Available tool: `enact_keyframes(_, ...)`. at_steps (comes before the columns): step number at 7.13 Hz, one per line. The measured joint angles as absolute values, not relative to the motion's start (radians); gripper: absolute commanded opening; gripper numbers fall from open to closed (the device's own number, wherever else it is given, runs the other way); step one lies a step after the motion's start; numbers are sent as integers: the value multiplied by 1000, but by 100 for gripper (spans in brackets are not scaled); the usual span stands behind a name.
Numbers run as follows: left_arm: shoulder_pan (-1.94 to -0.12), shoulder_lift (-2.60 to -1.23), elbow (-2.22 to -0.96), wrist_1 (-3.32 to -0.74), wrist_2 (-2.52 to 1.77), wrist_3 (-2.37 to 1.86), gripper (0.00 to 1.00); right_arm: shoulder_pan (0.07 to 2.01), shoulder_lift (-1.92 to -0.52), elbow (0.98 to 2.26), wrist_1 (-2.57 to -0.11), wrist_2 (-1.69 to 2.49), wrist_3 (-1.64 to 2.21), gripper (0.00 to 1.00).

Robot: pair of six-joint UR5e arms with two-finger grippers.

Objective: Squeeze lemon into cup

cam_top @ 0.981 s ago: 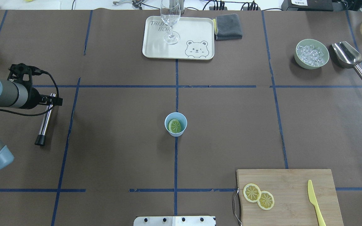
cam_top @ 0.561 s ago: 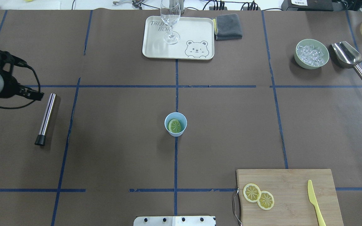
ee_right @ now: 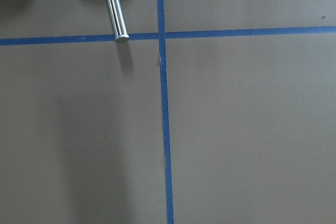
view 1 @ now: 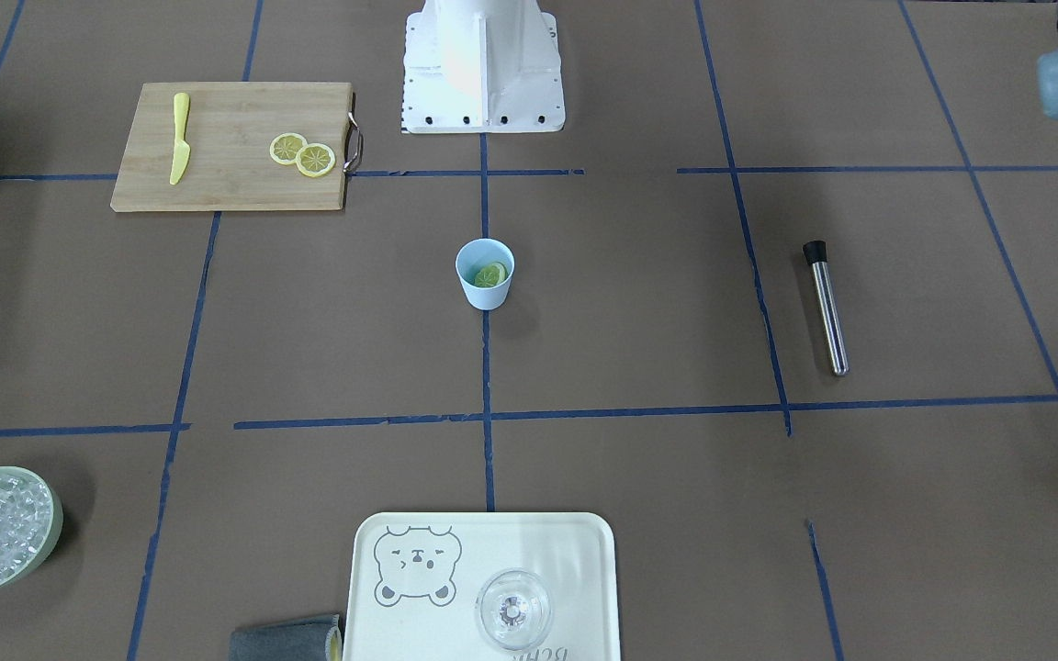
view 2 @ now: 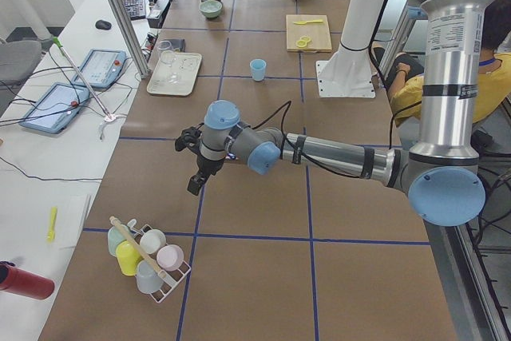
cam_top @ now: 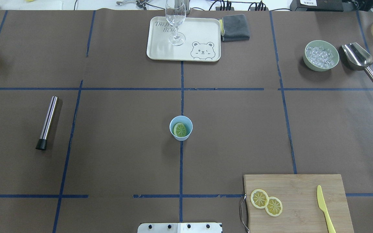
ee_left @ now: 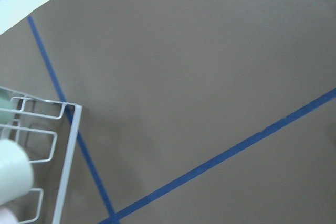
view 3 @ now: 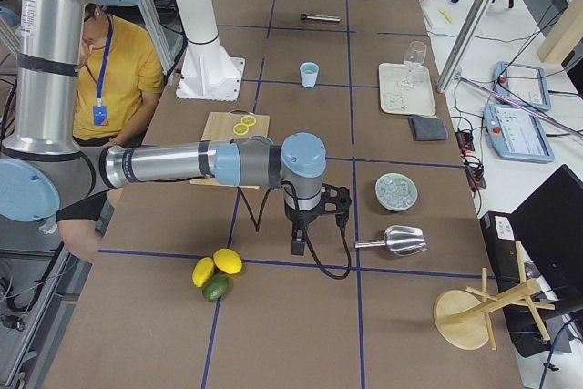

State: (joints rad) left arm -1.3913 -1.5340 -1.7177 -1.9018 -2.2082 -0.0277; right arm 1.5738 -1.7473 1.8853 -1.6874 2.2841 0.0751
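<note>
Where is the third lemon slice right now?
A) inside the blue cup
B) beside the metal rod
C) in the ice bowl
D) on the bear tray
A: the lemon slice leans inside the blue cup, with the other two slices lying on the cutting board.

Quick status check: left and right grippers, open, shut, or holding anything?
Left gripper: cannot be told; it is too small and dark to read.
Right gripper: cannot be told; it shows only in the side view.
</note>
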Motion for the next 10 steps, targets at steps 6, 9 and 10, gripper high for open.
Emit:
enact_keyframes(6, -1511, -1405, -1709, -1774, -2283, 49, 100, 1574, -1747, 1883, -1687, 2284, 75, 100)
enact_keyframes(9, -1551, -1413, -1735, -1590, -2286, 194, 100, 1574, -1747, 1884, -1687, 2284, 75, 100)
enact_keyframes(10, -1579, -1410, -1740, -1566, -2288, 246, 100, 1574, -1748, 1884, -1687, 2284, 75, 100)
